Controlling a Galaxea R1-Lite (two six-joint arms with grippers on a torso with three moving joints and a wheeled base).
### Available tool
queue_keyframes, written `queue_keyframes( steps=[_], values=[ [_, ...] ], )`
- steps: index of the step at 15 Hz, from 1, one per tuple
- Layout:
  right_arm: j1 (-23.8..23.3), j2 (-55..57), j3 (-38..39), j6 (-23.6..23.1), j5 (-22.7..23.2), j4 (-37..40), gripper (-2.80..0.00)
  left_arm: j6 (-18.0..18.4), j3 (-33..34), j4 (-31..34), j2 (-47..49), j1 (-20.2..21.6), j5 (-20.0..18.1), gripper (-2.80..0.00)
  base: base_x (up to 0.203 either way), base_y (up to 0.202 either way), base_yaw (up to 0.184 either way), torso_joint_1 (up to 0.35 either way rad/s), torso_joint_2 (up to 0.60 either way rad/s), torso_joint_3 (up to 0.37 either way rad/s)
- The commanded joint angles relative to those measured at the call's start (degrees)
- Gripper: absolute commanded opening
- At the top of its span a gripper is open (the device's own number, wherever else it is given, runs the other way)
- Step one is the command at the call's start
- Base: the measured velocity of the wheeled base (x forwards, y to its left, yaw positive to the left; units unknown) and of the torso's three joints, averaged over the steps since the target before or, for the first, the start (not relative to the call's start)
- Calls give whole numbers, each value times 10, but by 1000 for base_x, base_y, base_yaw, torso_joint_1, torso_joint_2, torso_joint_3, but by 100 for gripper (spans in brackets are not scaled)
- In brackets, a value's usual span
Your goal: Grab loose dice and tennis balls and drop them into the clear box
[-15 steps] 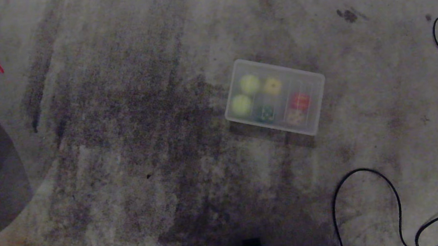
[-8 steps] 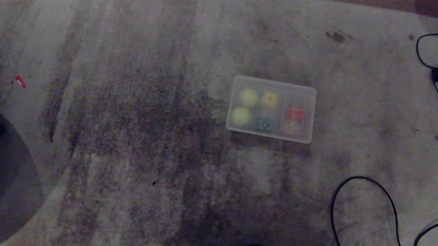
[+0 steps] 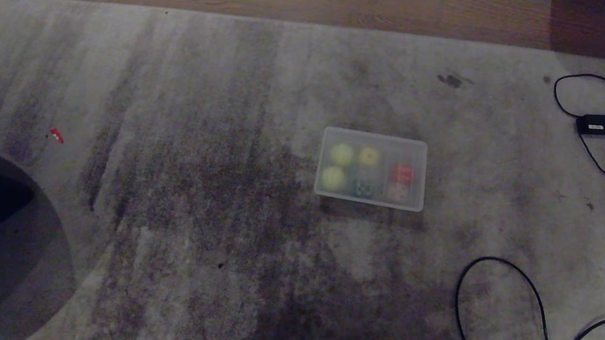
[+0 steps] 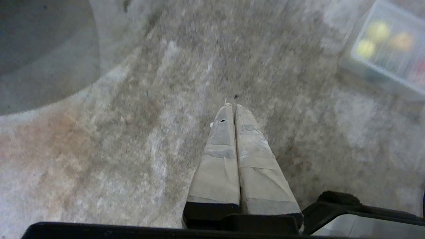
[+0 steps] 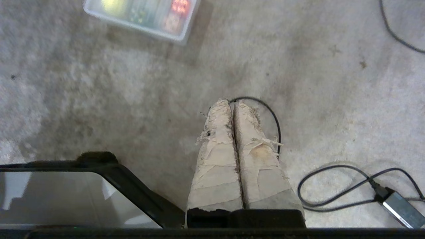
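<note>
I count both tennis balls and all four dice inside the clear box, which sits mid-carpet, well off the wood-floor edge. Left gripper and right gripper hang over bare carpet, fingers pressed together, empty. I see nothing loose; I judge the job finished.

From your left wrist camera you see the left gripper hanging above the stained grey carpet, its two tape-wrapped fingers pressed flat together with nothing between them. Off toward the far corner sits the clear box, blurred, with the two tennis balls and an orange-yellow blob inside. A darker rounded patch covers the carpet on the opposite side.
</note>
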Motion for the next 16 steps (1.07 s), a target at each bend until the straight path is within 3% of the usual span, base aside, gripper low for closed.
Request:
queue_keyframes(
  steps=[1, 16],
  values=[
    [0, 2, 0, 8, -1, 0, -280, -1, 1, 0, 1, 0, 0, -280, 0, 0, 0, 6, 11, 191],
    [0, 2, 0, 8, -1, 0, -280, -1, 1, -1, 1, 0, 0, -280, 0, 0, 0, 1, 1, 202]
  ],
)
